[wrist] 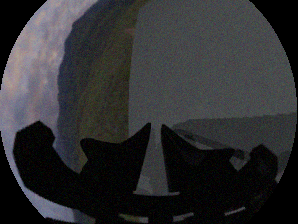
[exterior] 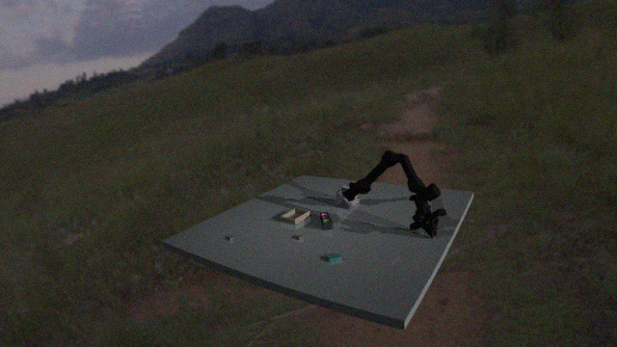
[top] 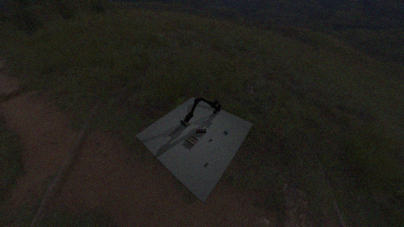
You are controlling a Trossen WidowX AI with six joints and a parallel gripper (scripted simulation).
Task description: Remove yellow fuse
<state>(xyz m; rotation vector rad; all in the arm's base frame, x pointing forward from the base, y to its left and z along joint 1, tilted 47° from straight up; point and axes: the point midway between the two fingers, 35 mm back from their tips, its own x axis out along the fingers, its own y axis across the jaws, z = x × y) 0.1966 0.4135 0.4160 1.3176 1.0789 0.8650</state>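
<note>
A dim grassy hillside under a dusk sky surrounded the grey worktop (exterior: 376, 284), a flat slab set on the slope. Going by the exterior view, nearest the camera lay a small teal block (exterior: 333, 258), then two tiny dark bits (exterior: 298, 237) farther in, all loose on the slab. Beyond them sat the fuse block (exterior: 326, 220) with its row of coloured fuses; the yellow fuse (exterior: 326, 222) was seated in it, though at this size its exact slot could not be told apart from its neighbours. Just left of the block stood the tray (exterior: 295, 216), open-topped and apparently holding nothing. Farther back and well off to the right, the arm (exterior: 396, 166) bent down near the slab's far edge, its jaws (exterior: 426, 227) parted only slightly with nothing between them, the wrist view showing bare slab, hillside and sky beyond the tips. The likely trouble was in the approach: the fuses were packed tight, so a narrow, slightly off-line descent could clip a neighbour or the block, and a tilted pull might drag the yellow fuse against the others. The low light would not help. Nothing lay in the path between arm and block, and the tray was close enough for a short carry.
</note>
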